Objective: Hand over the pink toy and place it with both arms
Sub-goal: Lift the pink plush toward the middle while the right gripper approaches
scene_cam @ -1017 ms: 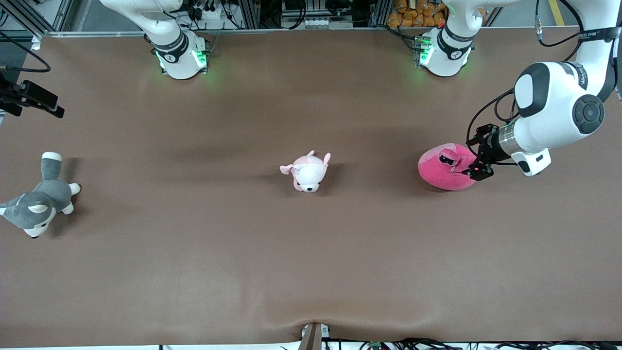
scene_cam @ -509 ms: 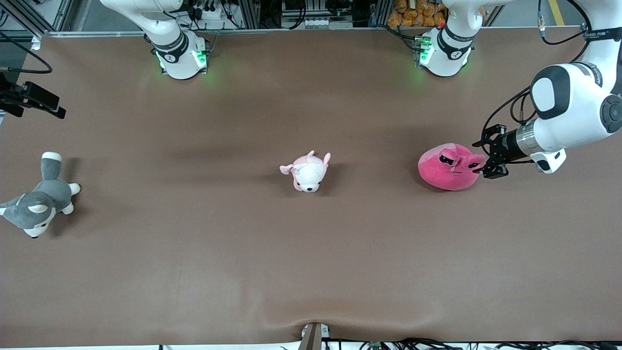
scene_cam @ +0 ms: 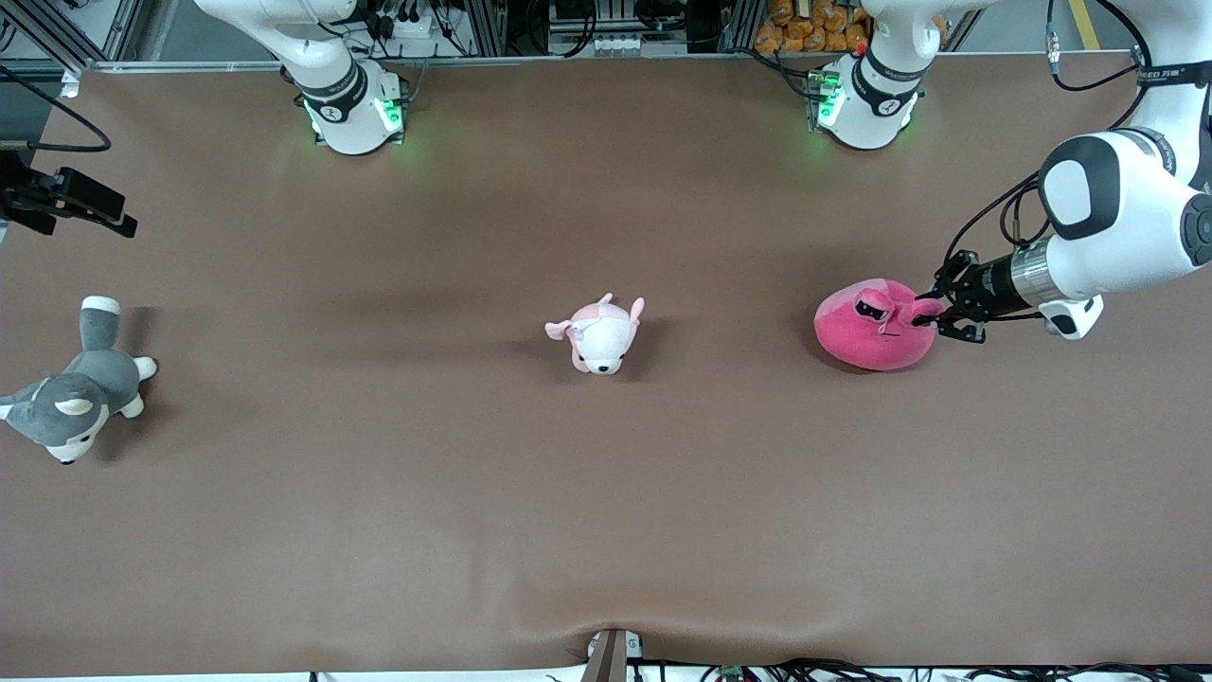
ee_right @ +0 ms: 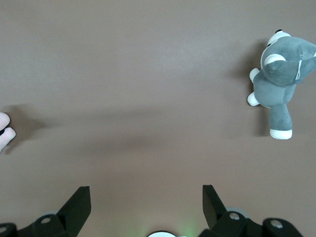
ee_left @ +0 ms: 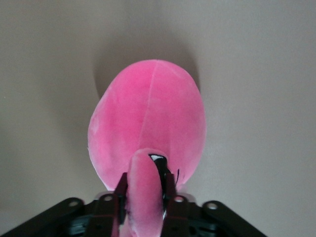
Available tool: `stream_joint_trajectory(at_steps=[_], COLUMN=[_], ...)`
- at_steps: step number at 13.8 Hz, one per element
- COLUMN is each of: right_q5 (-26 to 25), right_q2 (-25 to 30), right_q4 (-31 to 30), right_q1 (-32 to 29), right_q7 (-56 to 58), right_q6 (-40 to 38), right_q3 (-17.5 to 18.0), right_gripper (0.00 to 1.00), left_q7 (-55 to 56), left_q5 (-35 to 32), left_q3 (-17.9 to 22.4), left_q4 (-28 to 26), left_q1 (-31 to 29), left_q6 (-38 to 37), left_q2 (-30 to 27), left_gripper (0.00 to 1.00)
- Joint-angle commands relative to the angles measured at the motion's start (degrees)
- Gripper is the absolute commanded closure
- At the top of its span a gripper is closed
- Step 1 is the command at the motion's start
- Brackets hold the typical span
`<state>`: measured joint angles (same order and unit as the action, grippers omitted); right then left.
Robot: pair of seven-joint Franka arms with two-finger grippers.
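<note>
the right gripper [ee_right: 145, 207] is seen in its own wrist view, where two black fingers are cut off by the frame's edge; they are spread wide with nothing between them, and the arm is held waiting above the surface toward the right arm's end. in the front view that gripper juts in from the left edge, and the right arm's base is shown. the left arm's upper links are cut off at the frame's edge. in the left wrist view the pink toy's face is hidden, and only part of one dark eye is glimpsed beside the ear.

the surface [scene_cam: 606, 511] is covered with a plain brown cloth, slightly rippled along the edge nearest the front camera. aluminium framing and cables are seen past the arms' bases. a grey-and-white husky plush [scene_cam: 76, 398] lies toward the right arm's end, and a pale pink-and-white puppy plush [scene_cam: 598, 337] lies near the middle.

the pink toy [scene_cam: 866, 332] rests on the surface toward the left arm's end. the left gripper [scene_cam: 933, 319] is set low at the toy's side, and its fingers [ee_left: 169, 190] are narrowed onto one floppy ear [ee_left: 145, 192], which is pinched between them.
</note>
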<state>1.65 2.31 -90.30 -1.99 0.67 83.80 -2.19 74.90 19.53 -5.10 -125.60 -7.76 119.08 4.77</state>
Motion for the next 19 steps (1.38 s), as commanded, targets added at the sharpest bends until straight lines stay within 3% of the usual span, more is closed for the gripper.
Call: stream_joint_trajectory(at_steps=[1,3,6,8,15,19], right_q5=[1.2,1.3,2.5,3.3,3.6,3.3], right_q2=[-0.7,-0.8,-1.4,-1.9,-9.9,-15.0], right_q4=[1.4,1.4,1.6,1.6,5.4,8.6], right_q1=[-0.2,-0.2,-0.2,-0.1,7.2,11.2], right_q7=[0.2,0.2,-0.7,-7.0,-20.2,-26.2], right_q6=[0.0,0.9,2.1,3.4,4.4,4.5], right_q3=[0.2,0.2,0.1,0.2,0.4,0.3], right_gripper=[0.0,0.0,0.0,0.0,0.0,0.0], left_q7=[-0.2,2.2,5.9,7.0,9.5,16.7], left_q5=[1.3,1.4,1.4,0.9,0.7,1.3], left_q3=[-0.6,-0.7,-0.6,-0.6,-4.1,-8.2], left_q4=[1.5,5.2,15.3,20.6,32.6,37.5], left_q1=[-0.1,0.3,1.5,3.4,5.1,5.6], left_q6=[-0.1,-3.4,-12.7,-16.8,-27.0,-27.7], left_q2=[0.0,0.2,2.5,3.2,1.9,2.4], left_gripper=[1.0,1.0,1.0,1.0,1.0,1.0])
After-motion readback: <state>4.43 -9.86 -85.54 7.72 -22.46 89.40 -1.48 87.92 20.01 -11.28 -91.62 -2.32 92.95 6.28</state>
